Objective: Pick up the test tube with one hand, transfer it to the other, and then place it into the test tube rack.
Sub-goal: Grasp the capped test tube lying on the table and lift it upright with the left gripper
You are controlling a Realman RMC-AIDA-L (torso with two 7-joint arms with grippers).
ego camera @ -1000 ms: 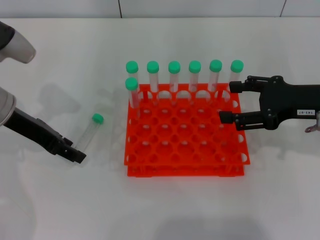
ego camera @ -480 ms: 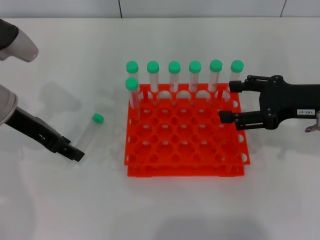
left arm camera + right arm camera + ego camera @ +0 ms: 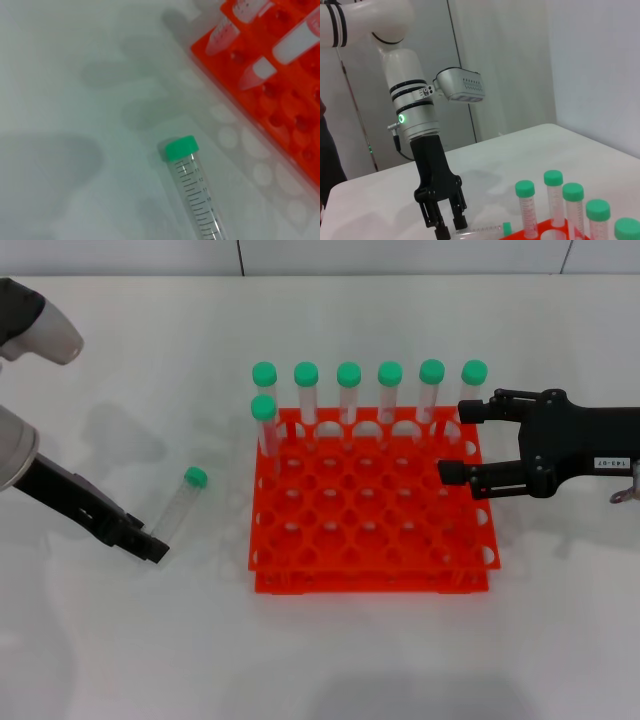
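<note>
While the white table (image 3: 400, 660) fills the head view, the test tube rack (image 3: 370, 530) sits at centre, six capped tubes (image 3: 348, 390) along its 12 o'clock edge and a seventh just in front of them. At 3 o'clock the right gripper (image 3: 452, 440) hovers, jaws wide and empty, wrist cut off. At 9 o'clock the left gripper (image 3: 152, 545), its arm partly cropped, fingers well parted, meets the lying test tube (image 3: 180, 502).

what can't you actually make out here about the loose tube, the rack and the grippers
- Head view: the left gripper covers the tip of the lying test tube, so contact is unclear.
- Left wrist view: the tube's tip is cut off by the picture edge, and no fingers show.
- Right wrist view: the rack is mostly cut off by the edge.
- Head view: the print on the right gripper's white label is too small to read.
</note>
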